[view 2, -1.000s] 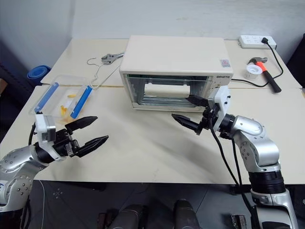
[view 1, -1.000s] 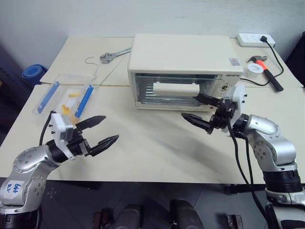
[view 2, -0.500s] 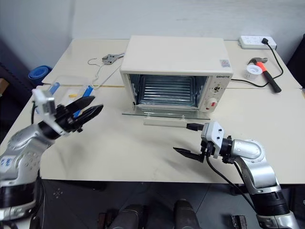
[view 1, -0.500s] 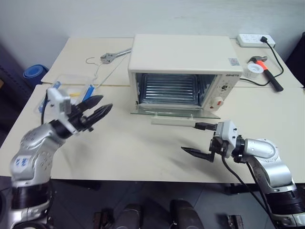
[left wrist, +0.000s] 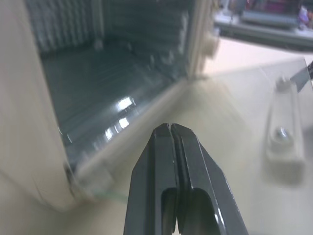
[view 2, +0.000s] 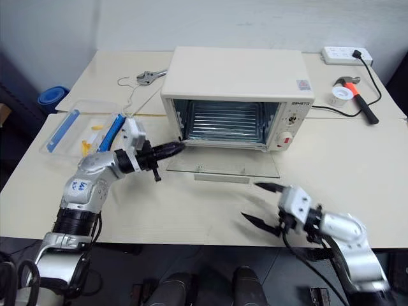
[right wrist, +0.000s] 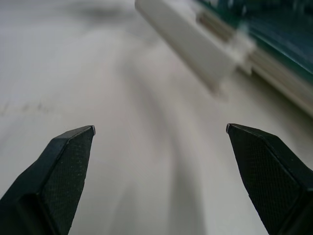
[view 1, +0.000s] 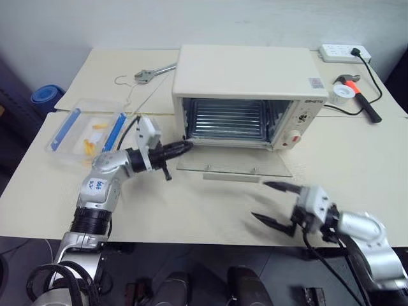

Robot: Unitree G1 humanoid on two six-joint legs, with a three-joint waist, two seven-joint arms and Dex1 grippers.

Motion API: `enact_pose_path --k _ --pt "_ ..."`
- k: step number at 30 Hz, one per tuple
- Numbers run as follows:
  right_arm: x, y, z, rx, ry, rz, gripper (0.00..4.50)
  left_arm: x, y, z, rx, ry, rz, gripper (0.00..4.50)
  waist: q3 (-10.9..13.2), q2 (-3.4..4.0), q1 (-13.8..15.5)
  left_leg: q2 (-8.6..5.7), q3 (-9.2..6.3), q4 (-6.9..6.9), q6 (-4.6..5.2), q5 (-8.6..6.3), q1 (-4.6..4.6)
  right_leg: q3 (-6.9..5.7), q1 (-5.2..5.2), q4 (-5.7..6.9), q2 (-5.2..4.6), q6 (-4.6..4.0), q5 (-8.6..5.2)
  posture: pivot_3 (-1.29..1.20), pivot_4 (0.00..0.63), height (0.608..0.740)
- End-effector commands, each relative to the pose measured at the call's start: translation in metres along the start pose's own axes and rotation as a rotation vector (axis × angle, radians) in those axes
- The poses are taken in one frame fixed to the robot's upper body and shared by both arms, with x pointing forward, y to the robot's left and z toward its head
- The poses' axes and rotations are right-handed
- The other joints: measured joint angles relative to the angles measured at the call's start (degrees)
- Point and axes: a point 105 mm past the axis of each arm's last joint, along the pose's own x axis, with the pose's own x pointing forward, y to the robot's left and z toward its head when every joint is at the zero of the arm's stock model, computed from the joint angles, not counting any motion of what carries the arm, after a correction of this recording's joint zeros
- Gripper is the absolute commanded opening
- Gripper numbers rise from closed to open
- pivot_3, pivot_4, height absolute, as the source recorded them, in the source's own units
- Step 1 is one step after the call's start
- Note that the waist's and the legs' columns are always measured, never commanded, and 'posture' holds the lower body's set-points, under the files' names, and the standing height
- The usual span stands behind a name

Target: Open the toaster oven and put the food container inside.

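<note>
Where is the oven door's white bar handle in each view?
Left eye view: handle, front edge of the dropped door.
Right eye view: handle, same spot.
Left wrist view: handle, at right.
Right wrist view: handle, near top.
Shared landmark: toaster oven.

I see even, bright light with soft shadows under the toaster oven (view 1: 248,83), glare on its floor, and blur in both wrist views.
</note>
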Motion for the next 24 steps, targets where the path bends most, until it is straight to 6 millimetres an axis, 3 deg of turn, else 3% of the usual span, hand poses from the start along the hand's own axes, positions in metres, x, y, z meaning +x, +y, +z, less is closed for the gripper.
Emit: enact_pose_path --k 1,5,8,11,15,20,24 --pt "-0.024 -0.015 0.027 -0.007 -0.081 -0.153 4.50 -0.002 -0.021 -0.014 0.030 0.065 -0.072 0.04 0.00 0.00 -0.22 0.00 0.05 0.00 0.00 0.00 0.04 0.07 0.03 -0.05 0.01 0.01 0.00 0.00 0.150 0.740" --pt "-0.033 -0.024 0.039 -0.030 -0.105 -0.221 4.50 -0.007 -0.026 -0.028 0.034 0.089 -0.017 0.04 -0.01 -0.02 -0.21 0.11 0.02 0.04 -0.07 0.06 0.16 0.19 0.15 -0.01 -0.08 -0.04 0.06 0.00 0.150 0.740" --pt "-0.028 -0.033 0.057 -0.088 -0.200 -0.233 4.50 -0.015 -0.024 -0.026 0.022 0.037 0.094 0.04 -0.01 -0.02 -0.28 0.12 -0.01 -0.02 -0.08 0.06 0.22 0.24 0.17 0.01 -0.08 -0.04 0.06 0.00 0.150 0.740" --pt "-0.012 -0.039 0.072 -0.101 -0.293 -0.194 4.50 -0.039 -0.025 -0.011 -0.034 -0.092 0.221 0.04 -0.01 -0.02 -0.66 0.12 0.01 -0.06 -0.07 0.03 0.22 0.27 0.05 0.01 -0.06 -0.04 0.06 0.00 0.150 0.740" --pt "0.013 -0.043 0.097 -0.057 -0.454 -0.074 4.50 -0.105 -0.022 0.005 -0.089 -0.214 0.509 0.89 0.04 -0.11 -0.62 0.25 -0.14 -0.08 -0.14 -0.02 0.19 0.32 -0.05 0.00 0.02 -0.06 0.07 0.00 0.150 0.740" --pt "0.044 -0.034 0.113 -0.146 -0.557 0.075 4.50 -0.225 -0.032 -0.003 -0.187 -0.276 1.077 2.37 0.04 -0.11 -0.47 0.27 -0.14 -0.09 -0.14 -0.06 0.18 0.37 0.01 -0.18 0.03 -0.11 0.08 0.00 0.150 0.740" --pt "0.062 -0.030 0.123 -0.167 -0.626 0.153 4.50 -0.278 -0.054 -0.016 -0.257 -0.264 1.349 3.53 0.06 -0.19 0.31 0.22 -0.21 -0.01 -0.12 -0.08 0.15 0.37 0.12 -0.27 -0.02 -0.11 0.08 0.00 0.150 0.740"
